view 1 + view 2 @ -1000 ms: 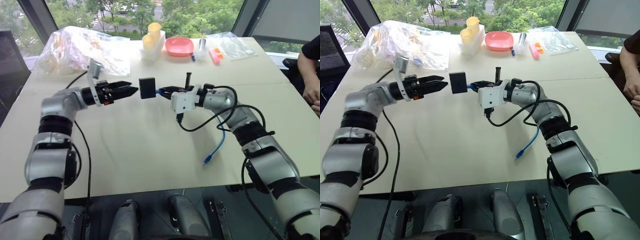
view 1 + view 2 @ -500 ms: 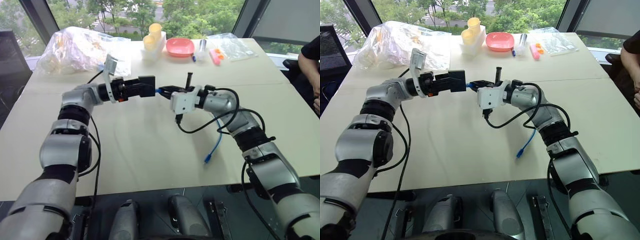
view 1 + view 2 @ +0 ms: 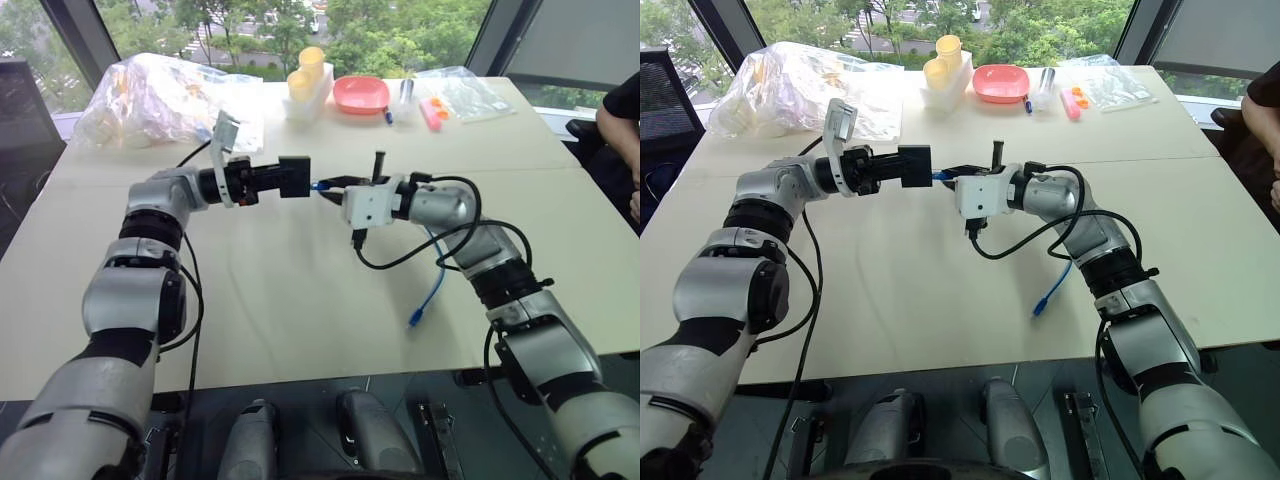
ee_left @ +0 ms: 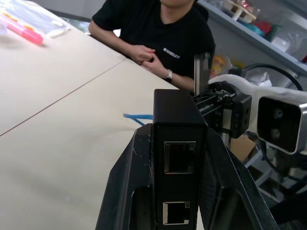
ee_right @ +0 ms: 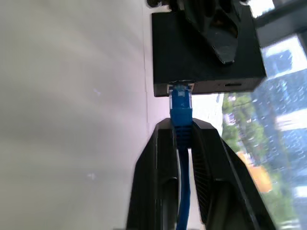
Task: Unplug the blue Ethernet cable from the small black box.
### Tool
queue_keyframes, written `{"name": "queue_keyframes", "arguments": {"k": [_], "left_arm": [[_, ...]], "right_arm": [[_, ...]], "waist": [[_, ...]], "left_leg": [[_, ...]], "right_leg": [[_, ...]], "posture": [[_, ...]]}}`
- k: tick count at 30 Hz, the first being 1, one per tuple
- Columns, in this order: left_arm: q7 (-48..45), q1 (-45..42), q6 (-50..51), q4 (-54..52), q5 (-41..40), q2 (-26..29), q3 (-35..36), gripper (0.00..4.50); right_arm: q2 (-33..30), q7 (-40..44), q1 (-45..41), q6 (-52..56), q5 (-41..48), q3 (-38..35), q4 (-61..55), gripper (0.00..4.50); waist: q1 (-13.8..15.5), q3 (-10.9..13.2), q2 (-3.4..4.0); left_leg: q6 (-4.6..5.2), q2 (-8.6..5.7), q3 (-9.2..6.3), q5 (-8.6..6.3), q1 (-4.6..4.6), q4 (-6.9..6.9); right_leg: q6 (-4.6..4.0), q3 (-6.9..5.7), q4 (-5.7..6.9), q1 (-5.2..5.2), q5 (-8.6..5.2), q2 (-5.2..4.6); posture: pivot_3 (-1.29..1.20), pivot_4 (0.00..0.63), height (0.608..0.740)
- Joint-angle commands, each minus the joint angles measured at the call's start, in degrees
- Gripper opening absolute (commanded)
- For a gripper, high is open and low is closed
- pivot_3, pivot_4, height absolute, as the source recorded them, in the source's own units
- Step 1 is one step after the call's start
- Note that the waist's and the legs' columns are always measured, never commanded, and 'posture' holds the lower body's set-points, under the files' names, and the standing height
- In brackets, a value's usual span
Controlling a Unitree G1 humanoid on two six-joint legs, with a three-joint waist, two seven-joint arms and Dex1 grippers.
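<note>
Holding the small black box (image 3: 294, 176) up above the bench (image 3: 300, 300), the left pincer (image 3: 898, 167) has its two fingers clamped flat against the box's opposite faces; the left wrist view shows the box wedged between them with two empty ports on the edge facing that camera. The blue Ethernet cable (image 5: 181, 108) is not yet out: in the right wrist view its blue plug sits seated in a port on the box's far edge. The right pincer (image 3: 330, 184) has its fingers either side of the cable just behind the plug, close to the cord, though whether they actually press on it cannot be told from these views. From there the cable runs back along the right arm and its free end (image 3: 414, 318) lies on the bench below the forearm. So the setting-up looks done, in my judgement: box secured in one pincer, plug bracketed by the other, both lifted between the arms. What remains is the real work, namely a firm hold on the plug, probably releasing its latch tab, and pulling the two apart along the line of the port. A person (image 4: 158, 28) sits at the bench's right side.
</note>
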Motion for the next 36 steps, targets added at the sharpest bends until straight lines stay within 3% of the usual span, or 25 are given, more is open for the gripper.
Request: {"name": "queue_keyframes", "arguments": {"k": [1,2,4,7,13,22,36], "left_arm": [[-4.99,-0.68,1.24,-1.78,-0.07,2.06,0.71,0.53],[-5.92,-0.41,1.34,-2.24,0.02,2.23,0.53,0.53],[-7.57,0.49,4.49,-5.82,-3.03,2.9,0.13,0.53],[-8.1,1.64,8.42,-10.96,-6.67,3.64,-0.36,0.53],[-8.1,1.52,11.21,-14.42,-9.57,3.9,0.02,0.53],[-8.1,1.77,11.4,-17.44,-9.62,3.55,-1.74,0.53],[-8.1,2.18,9.84,-17.21,-8.49,2.26,-2.19,0.53]], "right_arm": [[-2.22,4.98,-0.25,9.79,8.93,-6.59,-0.77,2.75],[-2.37,5.99,-0.22,14.07,10.86,-7.77,-1.25,3.25],[-2.14,11.63,-0.81,34.35,24.24,-13.38,-3.56,4.2],[-2.0,16.47,-2.02,53.94,37.15,-18.59,-6.42,4.2],[2.05,14.66,-2.77,66.57,46.93,-22.46,-10.91,4.2],[4.65,13.61,-2.61,70.66,49.83,-21.29,-14.69,4.2],[7.76,9.47,-4.91,64.96,44.44,-18.83,-10.47,4.2]], "waist": [[-0.01,0.0,0.0],[-0.01,0.0,0.0],[0.02,0.0,0.0],[0.05,0.0,0.0],[-0.03,0.0,0.01],[0.45,0.0,0.01],[0.3,0.0,0.01]], "left_leg": [[0.0,0.0,0.0,0.0,0.0,0.01],[0.0,0.0,0.01,0.0,0.0,0.01],[0.0,0.0,-0.01,0.0,0.0,0.01],[0.0,0.08,-0.08,0.0,0.0,0.01],[0.01,0.07,-0.09,-0.01,0.05,0.0],[0.01,0.04,-0.1,-0.01,-0.01,0.05],[0.01,0.04,-0.1,-0.01,-0.01,0.04]], "right_leg": [[0.0,0.0,0.01,0.0,0.0,0.0],[0.0,0.0,0.01,0.0,0.0,0.0],[0.0,-0.01,0.02,0.0,0.0,0.0],[-0.01,-0.04,0.04,0.01,0.0,0.0],[-0.01,-0.05,0.15,-0.01,0.0,0.05],[0.0,-0.08,0.14,-0.01,0.0,0.02],[0.0,-0.09,0.15,-0.03,0.0,0.04]], "posture": [[0.0,0.15,0.735],[0.0,0.15,0.735],[0.0,0.15,0.735],[0.0,0.15,0.735],[0.0,0.15,0.735],[0.0,0.15,0.735],[0.0,0.15,0.735]]}}
